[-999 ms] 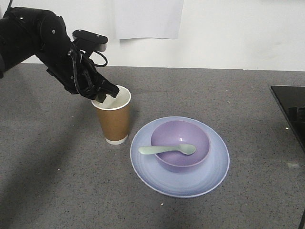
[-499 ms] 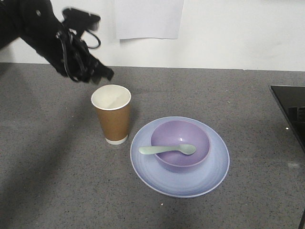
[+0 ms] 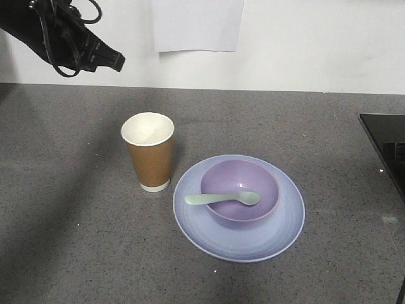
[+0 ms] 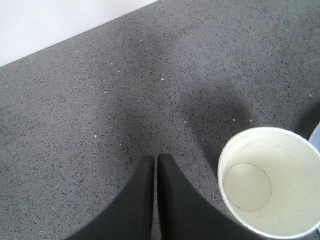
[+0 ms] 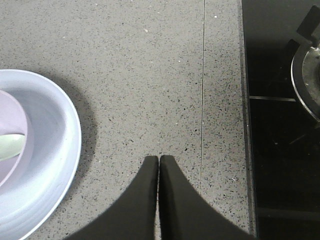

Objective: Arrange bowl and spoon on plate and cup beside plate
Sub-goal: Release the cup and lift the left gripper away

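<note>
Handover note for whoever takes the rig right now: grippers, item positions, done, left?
Left gripper: fingers shut, empty, raised above the counter near the cup.
Right gripper: fingers shut, empty, over bare counter between the plate and the black cooktop.
Bowl sits on the plate, spoon lies across the bowl, cup stands upright just beside the plate.
Done: all three placed.
Left: apparently nothing but parking the arms.

Light: you get even, soft indoor brightness, no glare | Shadows: broad dim patch over the table's [image 3: 76, 253] left side; soft dark blot beside the cup [image 4: 272, 182] in the left wrist view; narrow shadow hugging the plate [image 5: 55, 150] rim | Focus: front view sharp; both wrist views render fingertips as soft-edged silhouettes
</note>
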Tool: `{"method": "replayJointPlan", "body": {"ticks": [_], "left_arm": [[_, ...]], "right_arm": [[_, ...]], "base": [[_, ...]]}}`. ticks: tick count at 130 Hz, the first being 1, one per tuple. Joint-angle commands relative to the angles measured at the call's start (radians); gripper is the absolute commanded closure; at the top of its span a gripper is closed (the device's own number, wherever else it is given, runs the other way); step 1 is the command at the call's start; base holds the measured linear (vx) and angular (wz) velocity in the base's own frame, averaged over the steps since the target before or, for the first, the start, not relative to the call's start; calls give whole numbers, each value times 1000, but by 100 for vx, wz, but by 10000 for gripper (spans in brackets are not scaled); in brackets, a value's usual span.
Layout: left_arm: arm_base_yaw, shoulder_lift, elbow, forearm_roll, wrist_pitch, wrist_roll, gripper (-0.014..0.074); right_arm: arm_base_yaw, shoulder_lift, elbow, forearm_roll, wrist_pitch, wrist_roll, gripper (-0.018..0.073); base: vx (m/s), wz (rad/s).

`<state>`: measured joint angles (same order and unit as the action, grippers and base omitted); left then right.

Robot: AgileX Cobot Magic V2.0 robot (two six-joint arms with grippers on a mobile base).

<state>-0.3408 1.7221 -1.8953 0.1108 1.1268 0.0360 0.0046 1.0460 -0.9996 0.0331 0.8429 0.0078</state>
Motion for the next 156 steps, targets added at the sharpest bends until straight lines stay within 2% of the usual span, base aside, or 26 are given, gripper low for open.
{"method": "replayJointPlan", "body": {"ticks": [1, 125, 142, 156], "left_arm": [[3, -50, -30, 20, -77, -17, 604], [-1, -52, -24, 24, -68, -14, 604], [7, -145, 86, 113, -117, -14, 604], [42, -280, 271, 125, -235, -36, 604]], "right_arm": [[-5, -16, -26, -4, -57, -8, 568], [-5, -16, -26, -4, -57, -8, 568], [-5, -16, -26, -4, -57, -8, 568], [-5, -16, -26, -4, -57, -8, 568]], "base": [[0, 0], [0, 0], [0, 0], [0, 0]]}}
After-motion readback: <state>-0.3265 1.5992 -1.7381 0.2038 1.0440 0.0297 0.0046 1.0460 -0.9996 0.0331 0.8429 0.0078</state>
